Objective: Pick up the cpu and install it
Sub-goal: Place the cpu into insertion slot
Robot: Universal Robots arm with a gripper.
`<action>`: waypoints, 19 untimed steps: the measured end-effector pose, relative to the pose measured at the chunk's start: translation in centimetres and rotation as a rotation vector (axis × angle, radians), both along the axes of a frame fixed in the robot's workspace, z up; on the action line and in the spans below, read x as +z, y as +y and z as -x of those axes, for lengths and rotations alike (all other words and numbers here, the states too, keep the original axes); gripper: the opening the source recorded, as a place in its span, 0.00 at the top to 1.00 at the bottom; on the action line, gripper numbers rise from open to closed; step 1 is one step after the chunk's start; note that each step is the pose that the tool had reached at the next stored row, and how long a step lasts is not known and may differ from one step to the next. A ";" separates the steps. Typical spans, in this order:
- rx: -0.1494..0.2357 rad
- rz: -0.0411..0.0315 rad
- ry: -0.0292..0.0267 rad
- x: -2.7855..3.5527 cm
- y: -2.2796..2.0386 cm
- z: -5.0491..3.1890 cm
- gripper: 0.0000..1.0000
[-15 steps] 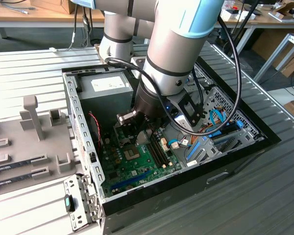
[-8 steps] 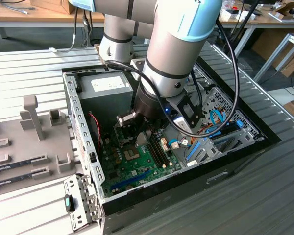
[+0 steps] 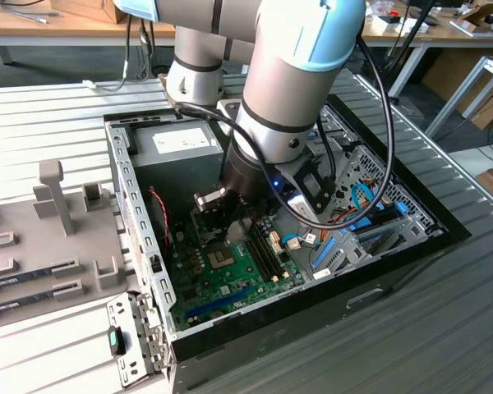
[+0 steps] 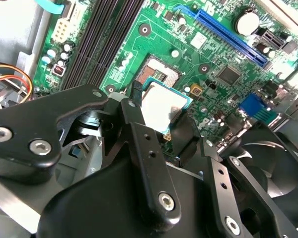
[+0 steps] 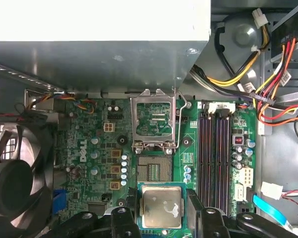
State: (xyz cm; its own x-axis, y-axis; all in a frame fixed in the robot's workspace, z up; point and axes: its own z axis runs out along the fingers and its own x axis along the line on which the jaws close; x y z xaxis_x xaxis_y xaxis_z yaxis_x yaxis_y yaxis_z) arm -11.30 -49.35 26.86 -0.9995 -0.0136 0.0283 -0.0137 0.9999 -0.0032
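We hold the cpu, gripper clamped on it, seemingly just short of the open socket; seating demands square alignment.

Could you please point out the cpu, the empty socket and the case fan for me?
the cpu [image 5: 161,207]: first wrist view, middle of its silvery metal top.
the empty socket [image 5: 153,171]: first wrist view, centre of its pin field.
the case fan [image 5: 11,185]: first wrist view, its dark hub.

cpu: small thin square chip, silvery-grey metal top, narrow green rim; top face up; pinched at two opposite edges by the claw, over the green board, just beside the open socket
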 end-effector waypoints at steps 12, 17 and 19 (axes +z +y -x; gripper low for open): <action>0.000 0.0001 0.0001 -0.56 0.21 0.00 0.53; 0.000 0.0000 0.0001 -0.93 0.21 0.00 0.53; 0.000 0.0000 0.0001 -1.09 0.21 0.00 0.53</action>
